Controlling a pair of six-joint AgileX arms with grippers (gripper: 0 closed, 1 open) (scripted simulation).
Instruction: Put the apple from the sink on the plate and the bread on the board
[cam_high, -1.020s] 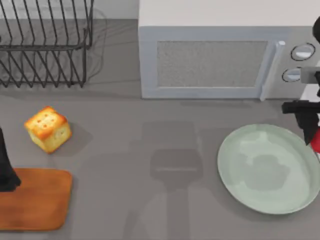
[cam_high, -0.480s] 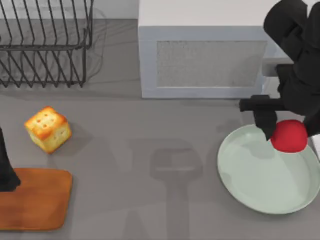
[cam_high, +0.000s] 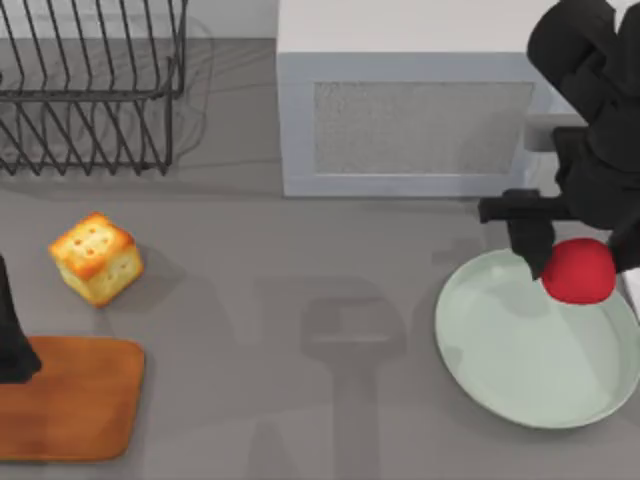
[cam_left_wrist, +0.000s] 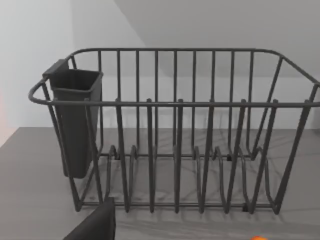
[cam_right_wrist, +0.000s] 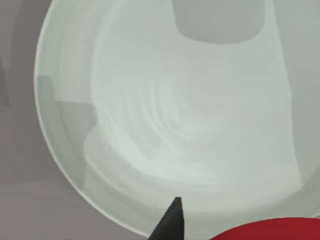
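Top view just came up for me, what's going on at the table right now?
The right pincer holds the apple over the far right part of the plate; it is not set down yet. The bread sits untouched on the table, just beyond the board at the left. The left arm is parked at the left edge by the board, its wrist camera facing the dish rack.

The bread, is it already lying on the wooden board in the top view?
No, the bread sits on the grey table, apart from the board, which lies nearer the table's front left corner.
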